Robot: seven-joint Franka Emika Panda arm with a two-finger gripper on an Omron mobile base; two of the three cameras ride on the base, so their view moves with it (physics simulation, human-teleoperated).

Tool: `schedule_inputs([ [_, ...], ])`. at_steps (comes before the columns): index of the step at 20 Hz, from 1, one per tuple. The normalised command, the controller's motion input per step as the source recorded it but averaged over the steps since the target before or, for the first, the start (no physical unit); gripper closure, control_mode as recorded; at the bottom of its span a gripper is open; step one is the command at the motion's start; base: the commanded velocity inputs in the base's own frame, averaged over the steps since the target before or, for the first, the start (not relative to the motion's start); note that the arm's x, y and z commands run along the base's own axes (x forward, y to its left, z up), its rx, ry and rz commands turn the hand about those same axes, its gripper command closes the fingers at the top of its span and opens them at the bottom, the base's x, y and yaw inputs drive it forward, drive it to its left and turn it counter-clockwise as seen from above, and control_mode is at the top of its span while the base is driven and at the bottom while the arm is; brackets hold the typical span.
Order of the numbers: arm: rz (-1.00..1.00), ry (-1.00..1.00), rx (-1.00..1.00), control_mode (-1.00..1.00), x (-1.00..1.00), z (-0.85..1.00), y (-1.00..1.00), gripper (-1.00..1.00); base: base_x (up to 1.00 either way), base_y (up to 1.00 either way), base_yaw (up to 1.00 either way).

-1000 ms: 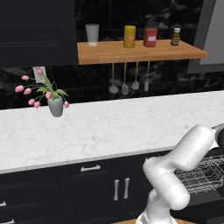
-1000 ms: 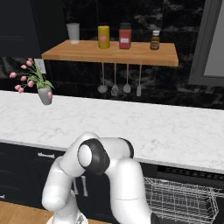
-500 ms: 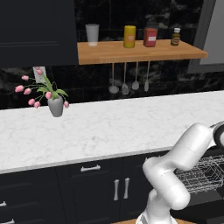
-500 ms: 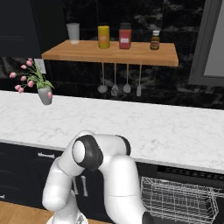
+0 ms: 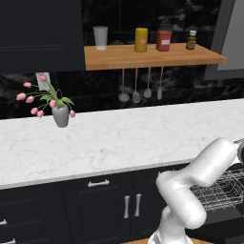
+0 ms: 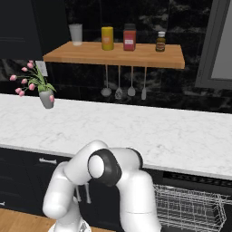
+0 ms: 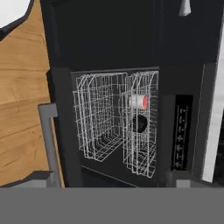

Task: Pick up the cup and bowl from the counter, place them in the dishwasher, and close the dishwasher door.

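The white marble counter (image 5: 119, 138) stretches right across both base views, with a small grey vase of pink flowers (image 5: 59, 113) standing toward its left end. Above it runs a wooden shelf (image 5: 152, 56) carrying a pale tumbler (image 5: 100, 37), a yellow canister (image 5: 141, 39), a red jar (image 5: 163, 40) and a little brown bottle (image 5: 191, 40). Utensils hang in a row under that shelf (image 6: 118, 86).

Down below, the dishwasher (image 6: 190, 204) is open. Its wire rack (image 6: 188, 210) sits pulled out at the lower right of the right base view, and it peeks past the arm's elbow in the left base view too.

The hand view looks straight at the open machine: the black door (image 7: 65, 144) lies dropped open with its grey handle bar (image 7: 49, 140) at the edge, next to the wooden floor (image 7: 22, 87). Inside the rack, a white cup with a red end (image 7: 139, 102) lies on its side, and just beside it sits a dark round bowl (image 7: 139, 123), both among the wires. So both dishes are in the dishwasher.

The gripper's jaws are spread wide apart, grasping nothing.
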Motion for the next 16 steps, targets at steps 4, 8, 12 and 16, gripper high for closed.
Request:
schedule_inputs([
  [4,0.00,-0.08,0.14,-1.00,-0.01,-0.63,0.00,-1.00,0.00,0.00,0.00],
  [8,0.00,-0.16,0.11,-1.00,-0.01,-0.67,0.00,-1.00,0.00,0.00,0.00],
  [12,0.00,-0.19,0.08,-1.00,0.00,-0.59,0.00,-1.00,0.00,0.00,0.00],
  [16,0.00,-0.16,0.08,-1.00,0.00,-0.57,0.00,-1.00,0.00,0.00,0.00],
])
